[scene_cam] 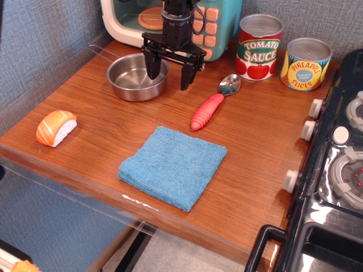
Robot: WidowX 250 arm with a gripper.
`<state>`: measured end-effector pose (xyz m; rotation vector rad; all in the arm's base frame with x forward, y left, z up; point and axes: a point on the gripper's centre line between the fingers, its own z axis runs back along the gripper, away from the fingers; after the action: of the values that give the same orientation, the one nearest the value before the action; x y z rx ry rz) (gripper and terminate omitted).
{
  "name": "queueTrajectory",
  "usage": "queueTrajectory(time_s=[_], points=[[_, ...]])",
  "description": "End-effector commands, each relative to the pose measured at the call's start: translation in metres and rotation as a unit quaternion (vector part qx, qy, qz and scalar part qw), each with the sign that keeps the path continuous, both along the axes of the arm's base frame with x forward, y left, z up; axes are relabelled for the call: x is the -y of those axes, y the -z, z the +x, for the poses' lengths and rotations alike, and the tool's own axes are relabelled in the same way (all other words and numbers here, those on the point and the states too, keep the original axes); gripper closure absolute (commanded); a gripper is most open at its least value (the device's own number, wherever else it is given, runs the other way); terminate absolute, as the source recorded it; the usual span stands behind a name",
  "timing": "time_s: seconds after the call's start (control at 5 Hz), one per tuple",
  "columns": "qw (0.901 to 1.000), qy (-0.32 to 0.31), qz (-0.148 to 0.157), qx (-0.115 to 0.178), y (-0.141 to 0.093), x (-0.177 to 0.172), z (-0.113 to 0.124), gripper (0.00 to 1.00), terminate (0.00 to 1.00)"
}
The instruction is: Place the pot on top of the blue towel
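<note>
The pot, a shallow shiny steel pan with a thin wire handle pointing back left, sits at the back left of the wooden counter. My black gripper is open, straddling the pot's right rim: one finger hangs inside the pan, the other outside to its right. The blue towel, a folded square cloth, lies flat near the counter's front edge, well in front of the pot and gripper.
A red-handled spoon lies right of the gripper. A tomato sauce can and a pineapple can stand at the back right. A salmon sushi piece lies at the left. A toy microwave stands behind; a stove borders the right.
</note>
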<state>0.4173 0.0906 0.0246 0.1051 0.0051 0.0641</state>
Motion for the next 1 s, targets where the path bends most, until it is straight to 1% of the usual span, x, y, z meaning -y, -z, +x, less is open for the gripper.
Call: queueTrajectory(time_s=[0.0, 0.2, 0.4, 0.6, 0.8], points=[[0.9996, -0.012, -0.019, 0.018, -0.008, -0.012, 0.003, 1.00, 0.00], [0.9994, -0.012, -0.025, 0.020, -0.009, -0.009, 0.002, 1.00, 0.00], [0.9987, -0.023, -0.030, 0.034, -0.016, -0.008, -0.001, 1.00, 0.00], [0.9965, -0.047, -0.038, 0.058, -0.026, -0.009, -0.002, 1.00, 0.00], [0.9857, -0.116, -0.051, 0.112, -0.056, 0.000, -0.008, 1.00, 0.00]])
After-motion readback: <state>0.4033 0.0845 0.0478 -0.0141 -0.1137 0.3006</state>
